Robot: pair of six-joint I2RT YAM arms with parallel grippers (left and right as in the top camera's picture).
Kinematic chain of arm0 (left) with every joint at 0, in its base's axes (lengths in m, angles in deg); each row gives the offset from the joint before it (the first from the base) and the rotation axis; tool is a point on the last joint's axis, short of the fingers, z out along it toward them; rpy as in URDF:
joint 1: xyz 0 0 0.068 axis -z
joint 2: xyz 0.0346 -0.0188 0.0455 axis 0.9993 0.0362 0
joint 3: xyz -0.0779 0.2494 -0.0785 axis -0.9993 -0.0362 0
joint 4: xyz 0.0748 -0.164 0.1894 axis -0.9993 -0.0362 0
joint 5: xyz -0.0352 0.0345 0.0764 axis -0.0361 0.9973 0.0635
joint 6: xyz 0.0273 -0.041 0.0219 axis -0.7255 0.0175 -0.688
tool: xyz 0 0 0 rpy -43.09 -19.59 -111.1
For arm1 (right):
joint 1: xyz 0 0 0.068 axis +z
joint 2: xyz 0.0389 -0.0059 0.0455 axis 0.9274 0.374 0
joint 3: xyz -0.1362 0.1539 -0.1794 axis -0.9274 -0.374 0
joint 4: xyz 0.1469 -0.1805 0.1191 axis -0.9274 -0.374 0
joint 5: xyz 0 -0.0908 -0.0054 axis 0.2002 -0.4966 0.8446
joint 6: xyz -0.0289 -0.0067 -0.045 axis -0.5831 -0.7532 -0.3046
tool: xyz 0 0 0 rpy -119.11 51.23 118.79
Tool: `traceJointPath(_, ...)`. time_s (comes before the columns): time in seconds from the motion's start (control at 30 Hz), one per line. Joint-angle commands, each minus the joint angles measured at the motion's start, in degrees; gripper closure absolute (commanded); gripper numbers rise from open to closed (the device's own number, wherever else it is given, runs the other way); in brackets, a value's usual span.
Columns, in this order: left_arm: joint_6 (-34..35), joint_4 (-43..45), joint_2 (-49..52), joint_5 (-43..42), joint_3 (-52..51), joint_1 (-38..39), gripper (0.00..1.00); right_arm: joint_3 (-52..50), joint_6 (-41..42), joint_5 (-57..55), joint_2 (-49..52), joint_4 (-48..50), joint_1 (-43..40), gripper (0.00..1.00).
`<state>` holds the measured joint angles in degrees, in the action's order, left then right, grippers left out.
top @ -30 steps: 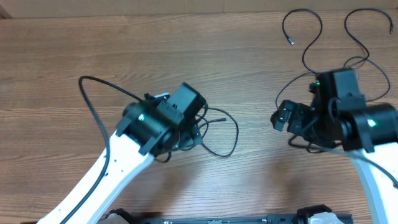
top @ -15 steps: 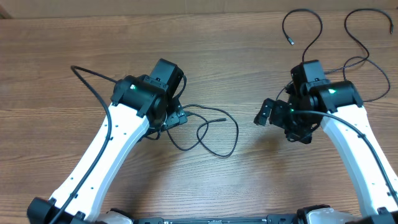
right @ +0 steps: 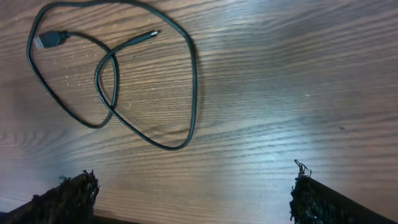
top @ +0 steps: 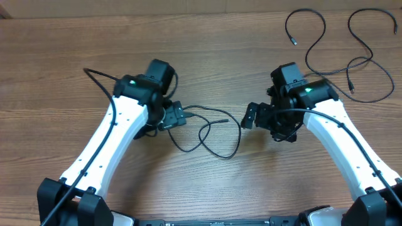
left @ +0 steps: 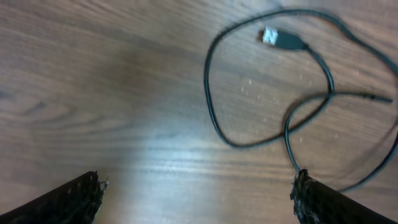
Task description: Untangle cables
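A thin black cable [top: 239, 134] lies in crossed loops on the wooden table [top: 207, 56], between my two grippers. My left gripper [top: 179, 118] stands open just left of it, with nothing between its fingers. In the left wrist view, that cable [left: 214, 106] and its USB plug [left: 283, 38] lie ahead of the left gripper [left: 199, 190]. My right gripper [top: 252, 116] stands open just right of the loops. The right wrist view shows the cable [right: 194, 81] beyond the empty right gripper [right: 193, 186]. Two more cables [top: 324, 28] [top: 358, 43] lie at the far right.
The thicker black cable of the left arm [top: 100, 78] arches over the table at the left. Bare wood lies along the back and front of the table.
Both arms have come down toward the table. The left gripper shifted slightly toward the back, still near the looped cable's left end. The right gripper moved left, away from the far right cables. Both stayed open.
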<state>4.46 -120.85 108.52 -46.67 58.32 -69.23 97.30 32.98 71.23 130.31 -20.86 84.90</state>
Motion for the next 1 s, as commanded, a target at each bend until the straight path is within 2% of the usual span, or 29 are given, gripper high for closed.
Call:
traceJointPath(0.0, -2.27, 1.99, 0.39, -0.79, -2.45, -2.08, 0.00, -1.84, 0.00, 0.28, 0.28, 2.01, 0.39, 0.00)
traceJointPath(0.2, -2.23, 6.88, 0.39, 0.11, -7.23, -2.71, 0.00, -3.63, 3.04, 0.33, 0.28, 6.03, 0.39, 0.00)
traceJointPath(0.57, -2.25, 17.46, 0.39, -1.33, -15.47, -2.56, 0.00, -10.05, 3.30, 0.28, 0.31, 13.55, 0.72, 0.00)
traceJointPath(0.73, -2.27, 19.21, 0.39, -1.31, -16.92, -2.54, 0.00, -14.34, 7.58, 0.24, 0.46, 18.32, 0.76, 0.03)
traceJointPath(0.97, -2.32, 19.76, 1.57, -2.91, -16.96, -2.51, 0.00, -15.63, 7.58, -0.81, 3.21, 20.22, 0.79, 0.05)
